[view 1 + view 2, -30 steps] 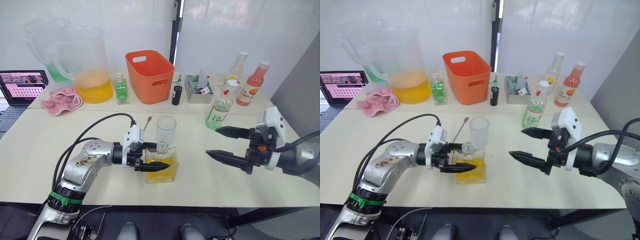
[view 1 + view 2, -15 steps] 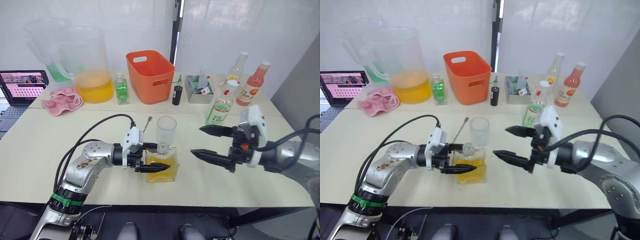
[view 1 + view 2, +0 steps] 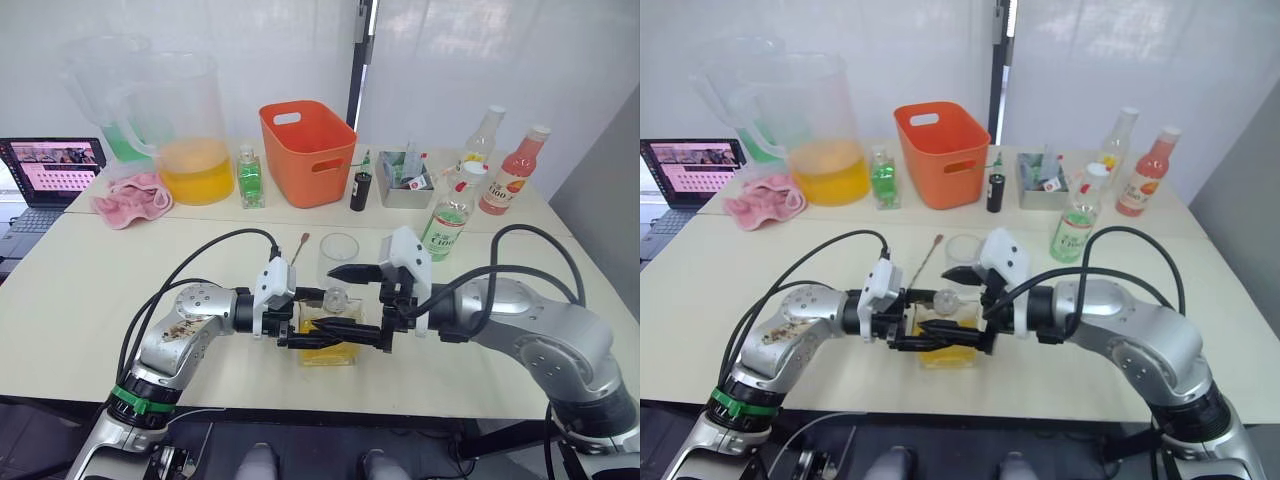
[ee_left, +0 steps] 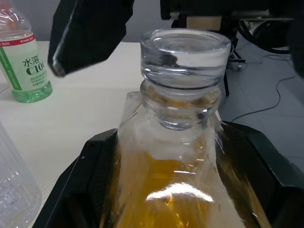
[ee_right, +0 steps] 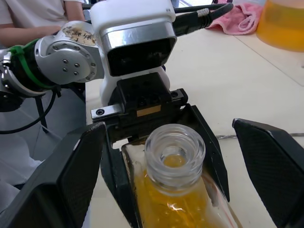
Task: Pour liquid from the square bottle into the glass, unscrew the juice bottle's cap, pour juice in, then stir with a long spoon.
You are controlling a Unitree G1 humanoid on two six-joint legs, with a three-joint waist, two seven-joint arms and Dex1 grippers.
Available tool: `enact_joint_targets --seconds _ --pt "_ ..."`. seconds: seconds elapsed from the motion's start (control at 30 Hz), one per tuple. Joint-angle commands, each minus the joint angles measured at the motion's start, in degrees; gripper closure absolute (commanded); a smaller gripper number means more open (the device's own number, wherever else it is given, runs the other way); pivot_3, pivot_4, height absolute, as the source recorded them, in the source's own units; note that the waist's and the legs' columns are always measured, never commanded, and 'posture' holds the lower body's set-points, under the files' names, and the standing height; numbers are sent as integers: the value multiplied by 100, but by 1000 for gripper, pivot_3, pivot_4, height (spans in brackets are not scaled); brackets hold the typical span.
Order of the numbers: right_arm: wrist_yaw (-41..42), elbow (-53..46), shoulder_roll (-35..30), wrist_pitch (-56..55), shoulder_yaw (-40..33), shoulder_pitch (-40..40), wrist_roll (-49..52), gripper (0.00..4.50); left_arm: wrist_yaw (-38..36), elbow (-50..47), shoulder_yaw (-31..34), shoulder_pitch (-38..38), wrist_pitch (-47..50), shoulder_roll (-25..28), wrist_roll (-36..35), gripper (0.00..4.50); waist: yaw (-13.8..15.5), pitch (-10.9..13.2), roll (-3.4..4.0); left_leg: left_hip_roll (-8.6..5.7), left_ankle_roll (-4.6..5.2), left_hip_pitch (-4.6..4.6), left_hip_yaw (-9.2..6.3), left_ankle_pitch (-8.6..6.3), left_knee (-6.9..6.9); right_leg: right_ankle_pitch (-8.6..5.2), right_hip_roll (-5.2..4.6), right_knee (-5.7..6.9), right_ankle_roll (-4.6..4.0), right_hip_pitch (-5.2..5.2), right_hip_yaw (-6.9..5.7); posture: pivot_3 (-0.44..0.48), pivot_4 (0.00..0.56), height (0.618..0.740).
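Observation:
The square bottle (image 3: 326, 354), with yellow liquid inside, stands near the table's front middle. My left gripper (image 3: 312, 318) is shut on its body from the left, one finger (image 4: 90, 185) against each side. My right gripper (image 3: 338, 304) comes from the right and is open, its fingers (image 5: 270, 161) straddling the bottle's glass stopper (image 5: 175, 152) without touching it. The glass (image 3: 338, 258) stands just behind the bottle. The long spoon (image 3: 296, 247) lies on the table to the glass's left. The juice bottle (image 3: 445, 222), with its white cap (image 3: 467, 170) on, stands at the back right.
Along the back stand a big pitcher (image 3: 190, 130) of yellow liquid, a small green bottle (image 3: 250, 180), an orange basket (image 3: 308, 150), a small black bottle (image 3: 359, 190), a grey tray (image 3: 405, 185), a yellow-label bottle (image 3: 482, 135) and a pink bottle (image 3: 510, 175). A pink cloth (image 3: 130, 195) and laptop (image 3: 50, 165) sit far left.
My right gripper has swung left from the table's right side and now brackets the square bottle's stopper, still open. The left gripper has kept its hold on the bottle.

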Motion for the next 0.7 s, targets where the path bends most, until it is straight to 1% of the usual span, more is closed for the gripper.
enact_joint_targets --seconds 0.03,0.2,0.3,0.33,0.37,0.5,0.7 --pt "58 -116 -13 -97 -94 7 -171 246 -7 29 -221 -82 -74 -175 75 1670 15 0 0 -1 0 -1 0 0 1 0 0 -1 0 1 0 0 150 703" --pt "52 -204 29 -90 -219 116 -184 1812 -54 146 -214 -100 -154 -224 126 1670 12 0 0 -2 0 -1 0 0 1 0 -1 0 0 0 0 0 150 703" --pt "52 -239 46 -109 -306 173 -140 2905 -70 200 -232 -131 -188 -261 155 1670 13 0 0 -2 0 -1 -1 0 3 0 -2 0 1 2 0 0 150 703" --pt "67 -251 37 -104 -327 200 -124 3205 -81 229 -240 -156 -199 -279 166 1670 16 0 0 -2 0 -1 -1 0 3 0 -1 0 1 2 0 0 150 703" --pt "81 -261 28 -102 -345 224 -114 3397 -88 252 -247 -175 -207 -295 178 1670 20 0 0 -2 0 -1 -1 0 3 0 -2 0 1 3 0 0 150 703" --pt "157 -287 -36 -145 -282 288 -257 3388 -133 295 -239 -208 -236 -318 215 1670 19 0 0 -3 0 -1 -1 0 8 -1 -2 -1 2 6 -1 0 150 703" --pt "158 -278 204 -212 -626 130 67 3388 -196 307 -277 -172 -251 -242 284 1670 3 0 0 -2 0 -4 -2 0 8 -2 -1 1 3 0 0 0 150 703"
